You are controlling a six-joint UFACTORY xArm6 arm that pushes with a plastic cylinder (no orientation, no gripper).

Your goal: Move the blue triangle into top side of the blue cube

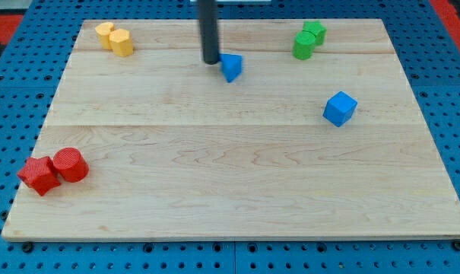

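The blue triangle [231,67] lies near the view's top centre of the wooden board [230,175]. The blue cube [340,108] sits to the view's right and lower than the triangle, well apart from it. My tip [210,61] is at the end of the dark rod that comes down from the view's top edge. It stands just left of the blue triangle, touching or almost touching its left side.
Two yellow blocks [115,38] sit together at the view's top left. Two green blocks [309,39] sit together at the top right. A red star-like block [39,175] and a red cylinder [70,164] sit at the lower left. Blue pegboard surrounds the board.
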